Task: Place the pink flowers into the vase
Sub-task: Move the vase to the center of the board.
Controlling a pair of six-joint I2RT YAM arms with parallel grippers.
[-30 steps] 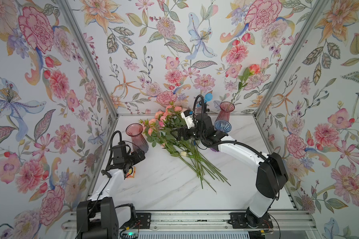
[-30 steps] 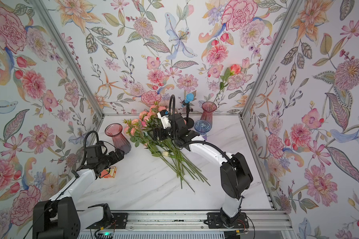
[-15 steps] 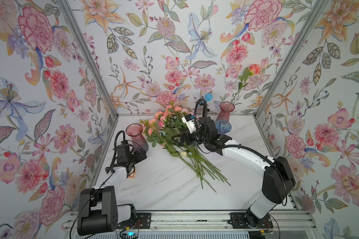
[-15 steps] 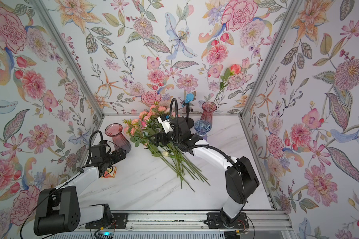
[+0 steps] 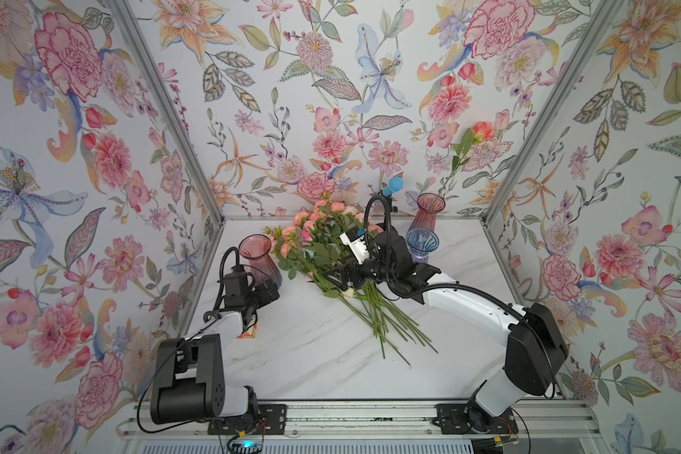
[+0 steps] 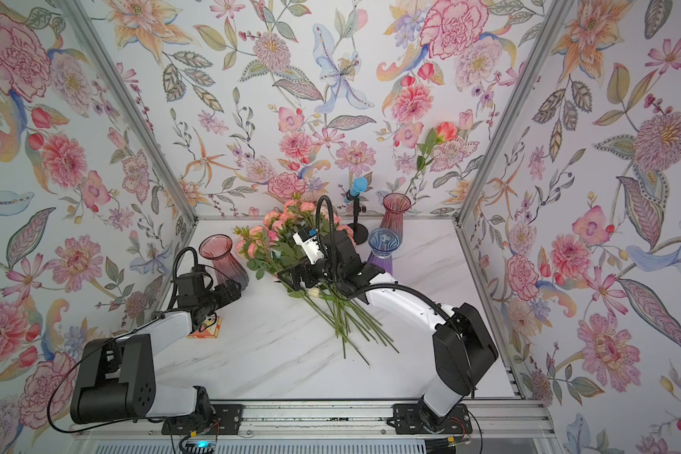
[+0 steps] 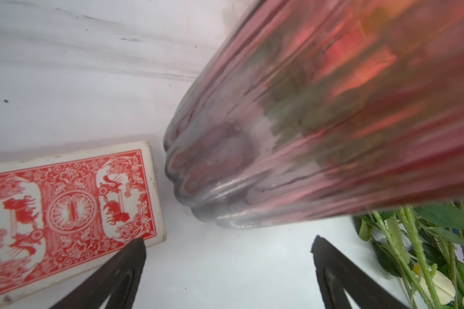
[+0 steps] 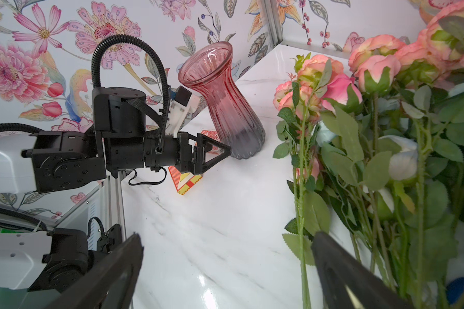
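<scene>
Marble table (image 5: 299, 353): pink flowers (image 5: 315, 243), vases (image 5: 258, 255), cards (image 7: 65, 203)

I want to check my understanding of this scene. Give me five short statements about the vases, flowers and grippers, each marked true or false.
1. Both the left gripper and the right gripper are open. True.
2. The pink vase by the left gripper holds several flowers. False: it is empty; the flowers lie on the table.
3. A pack of cards lies beside that vase. True.
4. The right gripper grips a stem. False: its jaws stand open at the stems.
5. The back vase holds one flower. True.
</scene>
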